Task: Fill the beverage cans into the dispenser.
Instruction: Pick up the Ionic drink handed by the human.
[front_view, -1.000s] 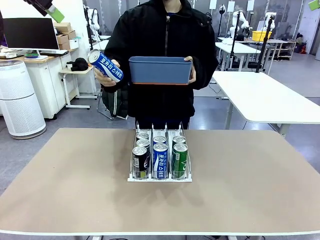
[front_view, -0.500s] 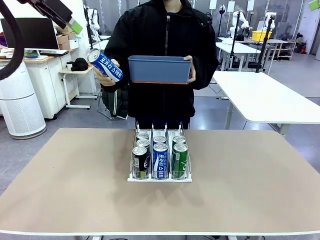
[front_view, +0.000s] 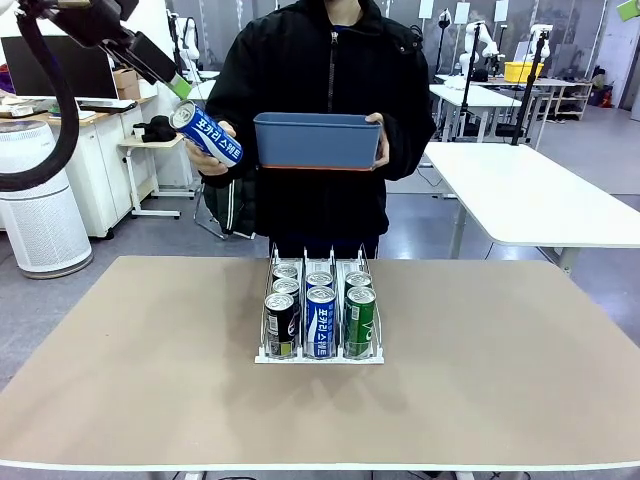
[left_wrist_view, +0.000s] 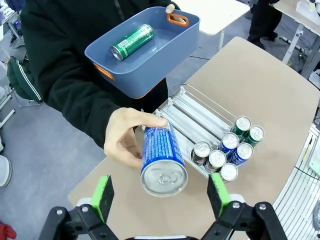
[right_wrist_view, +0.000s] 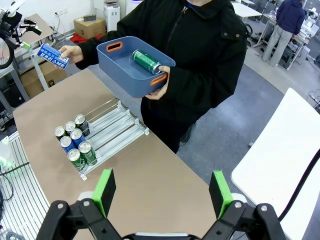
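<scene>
A person's hand (front_view: 218, 150) holds out a blue-and-white beverage can (front_view: 208, 135), tilted with its silver top toward my left gripper (front_view: 170, 75). That gripper is open and hangs just up and left of the can without touching it. In the left wrist view the can (left_wrist_view: 162, 160) lies ahead between the open green pads (left_wrist_view: 102, 197). The white dispenser (front_view: 262, 352) stands mid-table with several cans (front_view: 321, 310) at its near end. A green can (right_wrist_view: 146, 61) lies in the blue bin (right_wrist_view: 120, 70). My right gripper (right_wrist_view: 162, 192) hangs open high above the table, holding nothing.
The person stands at the table's far edge, the other hand holding the blue bin (front_view: 318, 140) at chest height above the dispenser's far end. The dispenser's far lanes (left_wrist_view: 192, 107) hold no cans. Bare tan tabletop (front_view: 130, 350) lies on both sides of the rack.
My left gripper has come down and to the right, toward the top of the can in the person's hand. The can and bin have shifted slightly left.
</scene>
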